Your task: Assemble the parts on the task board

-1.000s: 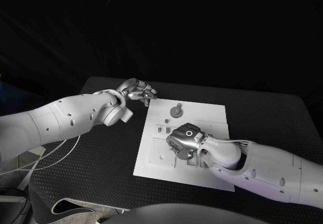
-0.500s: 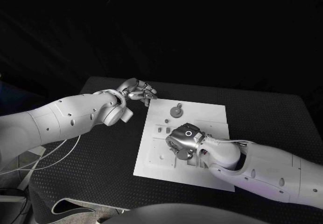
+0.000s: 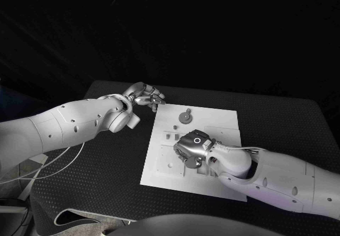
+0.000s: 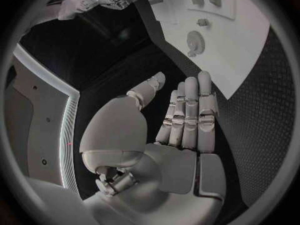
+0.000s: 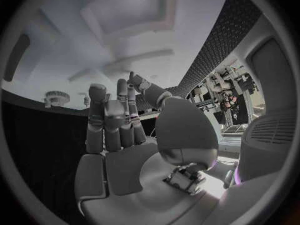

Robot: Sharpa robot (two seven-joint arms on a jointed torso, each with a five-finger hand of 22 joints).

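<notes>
Right hand (image 3: 192, 149) still over task board (image 3: 212, 123); left hand (image 3: 145, 97) unmoved

No writing, label, brand or number can be read anywhere. The only sign is a small white ring on the back of the right hand (image 3: 195, 146), with nothing legible beside it.

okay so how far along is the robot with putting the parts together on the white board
Early, by the look of it. Nothing can be confirmed as assembled: a round gear-like part sits at the far end of the task board, and whether it is seated is unclear. The right hand is over the board's middle, holding nothing visible. The left hand waits off the board, open and empty. Most of the assembly seems left.
</notes>
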